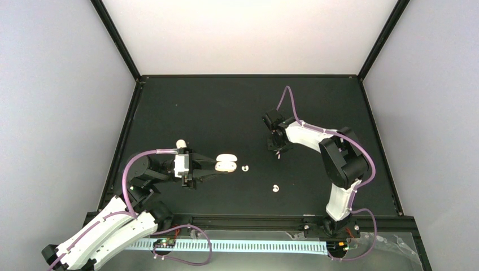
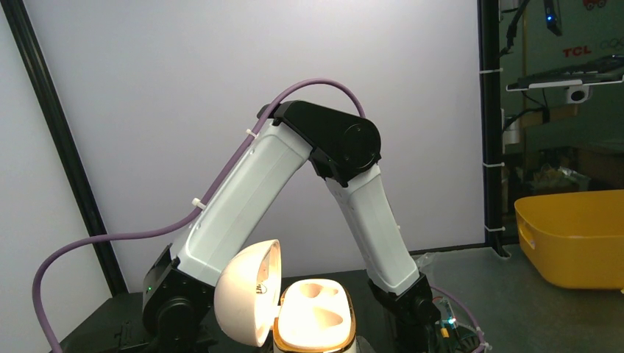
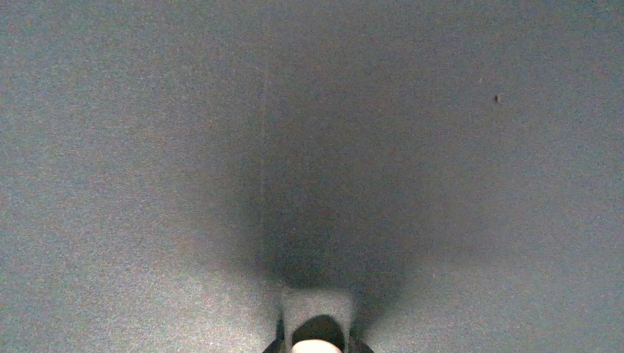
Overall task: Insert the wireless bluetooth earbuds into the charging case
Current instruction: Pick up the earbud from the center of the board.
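a: left gripper (image 1: 217, 165)?
b: clamped on the charging case (image 1: 227, 165), low at the black table (image 1: 226, 107). resting or lifted, couldn't tell. lid (image 2: 246, 301) stood open, and the left wrist view showed both wells (image 2: 322, 320) bare, so i judged nothing seated yet.
a: earbuds?
b: two curled ones loose on the table. the nearer earbud (image 1: 245, 167) lay just beyond the case's open side, apart from it. the farther earbud (image 1: 275, 188) lay closer to the arm bases, between the two arms. too small to read a long axis on either. no stemmed ones seen.
a: right gripper (image 1: 278, 149)?
b: pointed down at the table. both loose buds lay from it toward the bases and the left arm. its wrist view gave only bare mat and a pale rounded thing (image 3: 316, 346) at the bottom edge between the fingertips (an earbud, maybe). couldn't tell whether the jaws pinched it or stood narrowly apart.
a: who's nearer?
b: left arm, to the nearer bud, but its grip was taken. i judged the right would have to carry.
a: view gaps?
b: only the top view showed the loose buds, and only the left wrist view the case's inside.
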